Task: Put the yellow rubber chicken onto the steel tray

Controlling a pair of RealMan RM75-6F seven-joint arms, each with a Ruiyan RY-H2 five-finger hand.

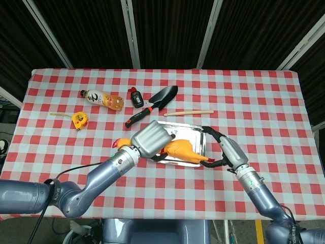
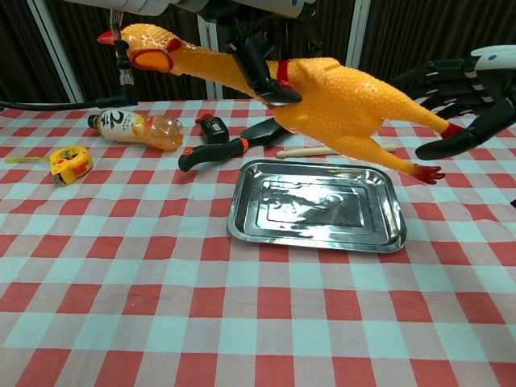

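Chicken is airborne: the yellow rubber chicken hangs above the steel tray, clear of its surface, gripped round the neck and breast by the left hand. Its red feet trail past the tray's right edge, where the right hand waits with fingers spread, holding nothing, close to those feet. Lifting and carrying look done; lowering the body into the tray and letting go remain. Behind the tray on the counter lie a trowel and a wooden stick.
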